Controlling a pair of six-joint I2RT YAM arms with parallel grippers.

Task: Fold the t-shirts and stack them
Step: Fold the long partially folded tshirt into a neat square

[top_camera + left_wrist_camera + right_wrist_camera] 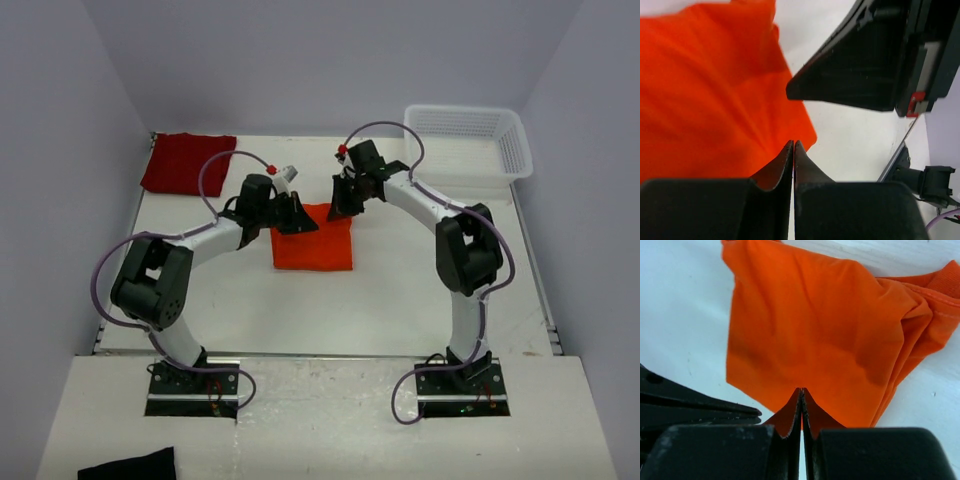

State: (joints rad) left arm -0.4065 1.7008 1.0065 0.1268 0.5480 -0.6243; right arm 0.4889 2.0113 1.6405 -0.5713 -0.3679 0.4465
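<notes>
The orange t-shirt lies folded into a rough square at the middle of the table. My left gripper is over the middle of its far part and my right gripper at its far right corner. In the left wrist view the jaws are shut, and creases in the orange cloth run to their tips. In the right wrist view the jaws are shut above the orange cloth. The crimson t-shirt lies folded at the far left corner.
A white mesh basket stands at the far right corner. A small black cloth lies on the near ledge at bottom left. The two grippers are close together; the right one fills the upper right of the left wrist view.
</notes>
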